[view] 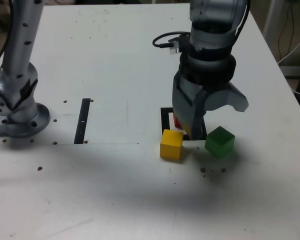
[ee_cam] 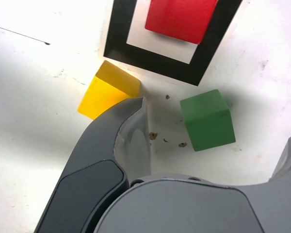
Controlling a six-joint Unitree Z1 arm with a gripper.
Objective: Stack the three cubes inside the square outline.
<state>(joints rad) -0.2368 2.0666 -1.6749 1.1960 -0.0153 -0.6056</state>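
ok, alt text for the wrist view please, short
An open gripper hangs over a white table with nothing between its jaws. A red cube sits inside the black square outline; a yellow cube and a green cube lie just outside it.

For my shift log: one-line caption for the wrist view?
Open gripper above the yellow cube and green cube, red cube inside the square outline.

Your white counter (view: 115, 70) is speckled. It carries the square outline (ee_cam: 203, 68), a black strip (view: 83, 121) and the arm's base (view: 20, 120). Red cube (ee_cam: 180, 19) lies inside the outline; yellow cube (view: 171, 144) and green cube (view: 220, 141) lie just outside.
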